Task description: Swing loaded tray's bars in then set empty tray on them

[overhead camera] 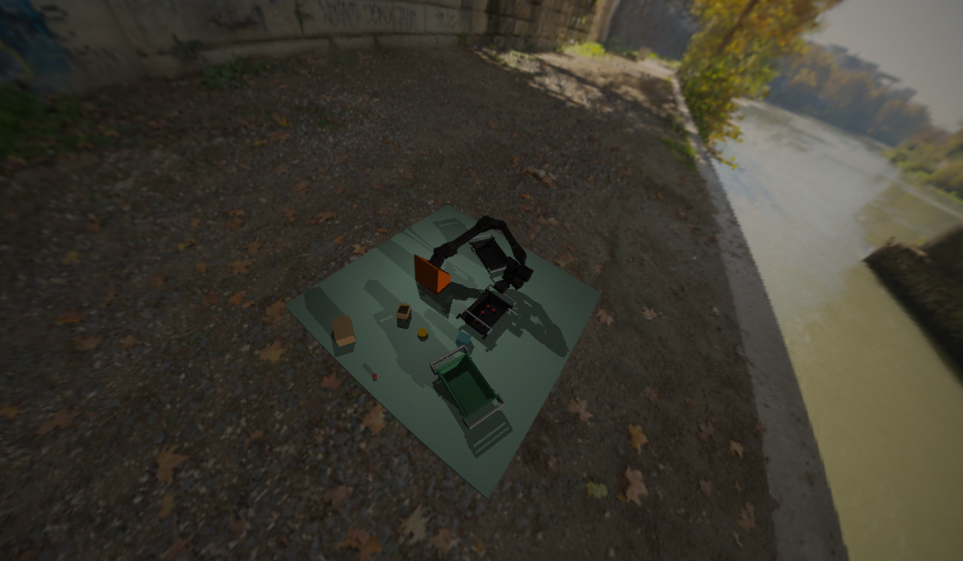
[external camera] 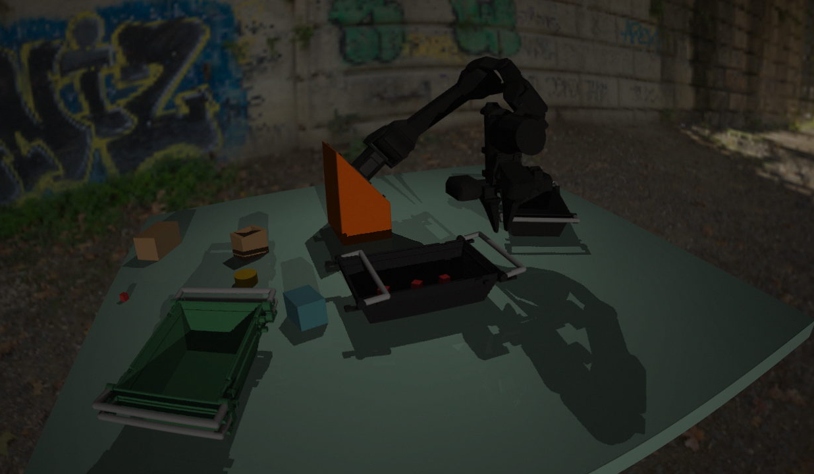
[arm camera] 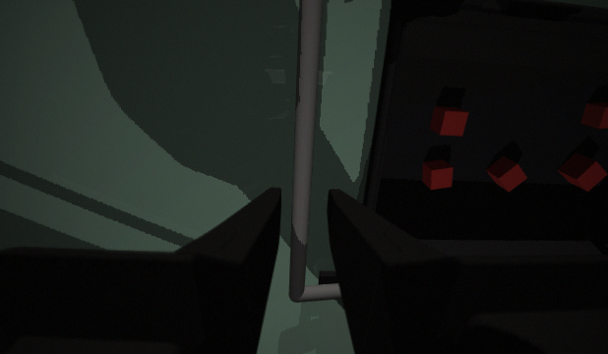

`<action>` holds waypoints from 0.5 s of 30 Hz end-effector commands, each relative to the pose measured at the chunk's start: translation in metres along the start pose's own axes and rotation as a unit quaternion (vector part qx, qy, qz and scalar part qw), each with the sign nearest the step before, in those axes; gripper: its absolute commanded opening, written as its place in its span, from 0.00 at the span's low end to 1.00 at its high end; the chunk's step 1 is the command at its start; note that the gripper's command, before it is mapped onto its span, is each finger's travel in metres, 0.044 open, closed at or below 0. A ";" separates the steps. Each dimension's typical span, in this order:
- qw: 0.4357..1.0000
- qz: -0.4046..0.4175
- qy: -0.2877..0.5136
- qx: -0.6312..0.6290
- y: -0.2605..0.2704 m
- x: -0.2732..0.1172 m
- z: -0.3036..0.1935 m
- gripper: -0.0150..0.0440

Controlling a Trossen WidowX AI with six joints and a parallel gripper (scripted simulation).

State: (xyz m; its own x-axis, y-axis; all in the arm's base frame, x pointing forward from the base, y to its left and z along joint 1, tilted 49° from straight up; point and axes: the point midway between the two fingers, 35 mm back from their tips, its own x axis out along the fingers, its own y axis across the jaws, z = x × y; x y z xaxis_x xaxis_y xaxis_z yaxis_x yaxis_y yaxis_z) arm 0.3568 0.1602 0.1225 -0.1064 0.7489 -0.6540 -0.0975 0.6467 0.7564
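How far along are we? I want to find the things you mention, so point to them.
Done, it seems: one bar (overhead camera: 478, 322) (external camera: 374, 275) lies across the loaded tray (overhead camera: 495, 319) (external camera: 427, 307) (arm camera: 412, 39).
In hand: the open gripper (overhead camera: 499, 287) (external camera: 502, 230) (arm camera: 304, 199) is at the outward bar (overhead camera: 502, 295) (external camera: 500, 252) (arm camera: 306, 123).
Left: swing that in; the empty black tray (overhead camera: 486, 254) (external camera: 536, 228) stands on the table, unstacked.
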 end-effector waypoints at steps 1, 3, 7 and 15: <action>1.000 0.001 0.001 0.005 -0.001 0.005 -0.001 0.40; 1.000 0.001 0.001 0.005 -0.001 0.011 0.000 0.40; 1.000 0.001 0.001 0.005 -0.001 0.029 0.000 0.40; 1.000 0.003 0.001 0.005 0.000 0.060 -0.001 0.40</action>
State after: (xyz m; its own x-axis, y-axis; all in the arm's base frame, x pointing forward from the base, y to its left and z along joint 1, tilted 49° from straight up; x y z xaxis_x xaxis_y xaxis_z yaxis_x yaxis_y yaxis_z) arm 0.3507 0.2009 0.0900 -0.1042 0.7529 -0.6499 -0.0979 0.6425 0.7600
